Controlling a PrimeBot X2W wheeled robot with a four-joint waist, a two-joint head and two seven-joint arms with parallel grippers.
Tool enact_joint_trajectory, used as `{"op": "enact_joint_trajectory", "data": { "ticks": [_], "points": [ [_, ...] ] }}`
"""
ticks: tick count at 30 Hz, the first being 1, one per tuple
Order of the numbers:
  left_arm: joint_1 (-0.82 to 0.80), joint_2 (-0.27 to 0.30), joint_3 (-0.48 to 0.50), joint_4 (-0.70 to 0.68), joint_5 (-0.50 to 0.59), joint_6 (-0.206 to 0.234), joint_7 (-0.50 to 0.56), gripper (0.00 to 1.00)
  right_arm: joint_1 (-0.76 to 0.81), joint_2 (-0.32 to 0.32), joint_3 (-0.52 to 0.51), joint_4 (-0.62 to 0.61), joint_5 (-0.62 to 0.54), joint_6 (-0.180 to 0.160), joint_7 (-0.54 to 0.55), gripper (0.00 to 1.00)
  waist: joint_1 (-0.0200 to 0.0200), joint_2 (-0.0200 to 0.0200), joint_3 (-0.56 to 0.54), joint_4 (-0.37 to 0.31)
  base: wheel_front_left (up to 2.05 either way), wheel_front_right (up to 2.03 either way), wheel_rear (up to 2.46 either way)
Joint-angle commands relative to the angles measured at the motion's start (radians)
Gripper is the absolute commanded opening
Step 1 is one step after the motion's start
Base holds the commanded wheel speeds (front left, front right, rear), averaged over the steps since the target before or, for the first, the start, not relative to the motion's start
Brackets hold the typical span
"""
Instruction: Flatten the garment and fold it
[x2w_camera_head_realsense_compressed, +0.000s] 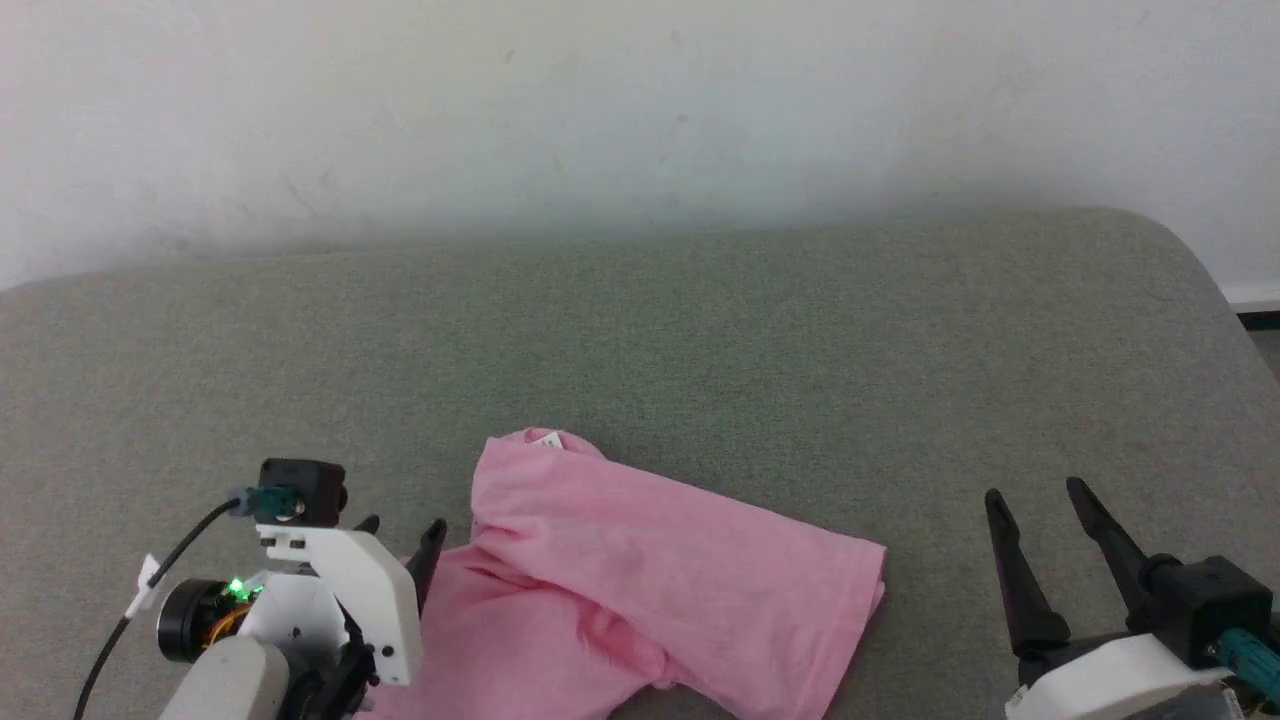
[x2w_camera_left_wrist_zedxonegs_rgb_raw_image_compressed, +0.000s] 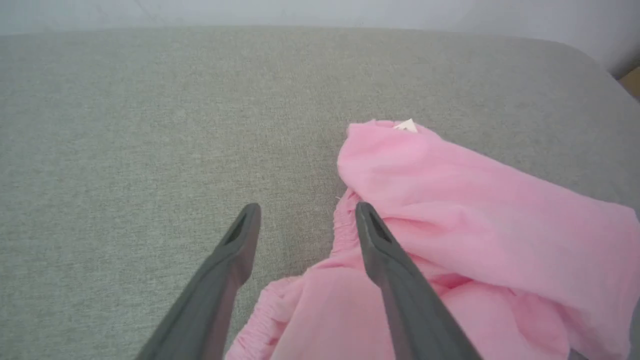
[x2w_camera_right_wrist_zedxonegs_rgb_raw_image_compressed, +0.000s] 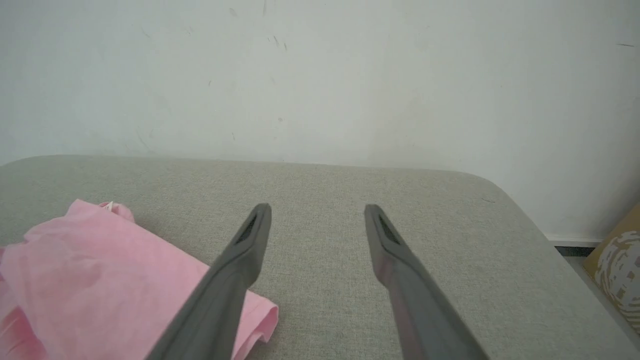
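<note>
At the near edge of my view, my left gripper (x2w_camera_left_wrist_zedxonegs_rgb_raw_image_compressed: 307, 209) stands with its fingers spread and holding nothing, one finger just over the gathered waistband (x2w_camera_left_wrist_zedxonegs_rgb_raw_image_compressed: 344, 227). My right gripper (x2w_camera_head_realsense_compressed: 1033, 492), equally spread and empty, waits off to the cloth's right, not touching it. Between them the garment (x2w_camera_head_realsense_compressed: 650, 590) lies crumpled and doubled over itself on the grey-green cushion (x2w_camera_head_realsense_compressed: 700, 330), its white label (x2w_camera_head_realsense_compressed: 549, 438) at the far tip. I judge it light, limp and quick to bunch; the waistband and the hem corners look the surest places to pinch. Beyond stands a pale wall (x2w_camera_head_realsense_compressed: 600, 100).
</note>
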Motion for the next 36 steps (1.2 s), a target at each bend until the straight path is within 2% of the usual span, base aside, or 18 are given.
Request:
{"op": "enact_joint_trajectory", "data": {
  "ticks": [1, 6, 12, 13, 14, 17, 20, 22, 26, 32, 34, 36],
  "points": [
    [-0.023, 0.015, -0.012, 0.039, -0.007, -0.016, 0.027, 1.0, -0.016, 0.003, 0.005, -0.002, -0.001, -0.001, -0.001, 1.0, -0.0001, -0.0001, 0.018, -0.023, 0.0, 0.0, 0.0],
    [-0.062, 0.037, -0.08, 0.18, -0.03, -0.092, 0.163, 1.0, -0.025, 0.003, 0.007, 0.023, 0.009, -0.001, -0.008, 1.0, -0.0001, -0.0001, 0.032, -0.053, 0.0, 0.0, 0.0],
    [-0.05, 0.026, -0.173, 0.239, -0.082, -0.156, 0.334, 1.0, -0.029, 0.003, 0.0, 0.043, 0.02, -0.001, -0.02, 1.0, -0.0001, -0.0001, 0.038, -0.061, 0.0, 0.0, 0.0],
    [-0.046, 0.026, -0.19, 0.237, -0.089, -0.163, 0.36, 0.62, -0.03, 0.003, 0.0, 0.046, 0.021, -0.001, -0.022, 1.0, -0.0001, -0.0001, 0.037, -0.06, 0.0, 0.0, 0.0],
    [-0.046, 0.028, -0.202, 0.23, -0.093, -0.169, 0.373, 0.0, -0.032, 0.003, 0.0, 0.048, 0.021, -0.001, -0.023, 1.0, -0.0001, -0.0001, 0.037, -0.06, 0.0, 0.0, 0.0],
    [-0.065, 0.045, -0.201, 0.194, -0.066, -0.166, 0.331, 0.0, -0.038, 0.003, 0.0, 0.055, 0.024, -0.001, -0.027, 1.0, -0.0001, -0.0001, 0.032, -0.056, 0.0, 0.0, 0.0],
    [-0.105, 0.058, -0.161, 0.146, -0.002, -0.118, 0.2, 0.0, -0.037, 0.003, -0.003, 0.062, 0.028, -0.001, -0.033, 1.0, -0.0001, -0.0001, 0.024, -0.043, 0.0, 0.0, 0.0],
    [-0.124, 0.061, -0.124, 0.113, 0.029, -0.07, 0.118, 0.0, -0.037, 0.003, -0.001, 0.064, 0.031, -0.001, -0.035, 1.0, -0.0001, -0.0001, 0.02, -0.035, 0.0, 0.0, 0.0],
    [-0.082, 0.069, -0.037, 0.039, 0.039, 0.035, 0.029, 0.0, -0.034, 0.003, 0.011, 0.065, 0.034, -0.001, -0.033, 1.0, -0.0001, -0.0001, 0.011, -0.023, 0.0, 0.0, 0.0],
    [0.188, 0.039, 0.082, -0.122, 0.0, 0.219, -0.014, 0.0, -0.028, 0.003, 0.016, 0.067, 0.038, -0.001, -0.034, 1.0, -0.0001, -0.0001, 0.002, -0.007, 0.0, 0.0, 0.0],
    [0.299, 0.013, 0.102, -0.162, -0.03, 0.261, -0.005, 0.0, -0.025, 0.003, 0.017, 0.067, 0.04, -0.001, -0.034, 1.0, -0.0001, -0.0001, 0.001, -0.001, 0.0, 0.0, 0.0],
    [0.393, -0.02, 0.108, -0.188, -0.069, 0.282, 0.009, 0.0, -0.023, 0.003, 0.017, 0.068, 0.041, -0.001, -0.033, 1.0, -0.0001, -0.0001, 0.003, 0.006, 0.0, 0.0, 0.0]
  ]
}}
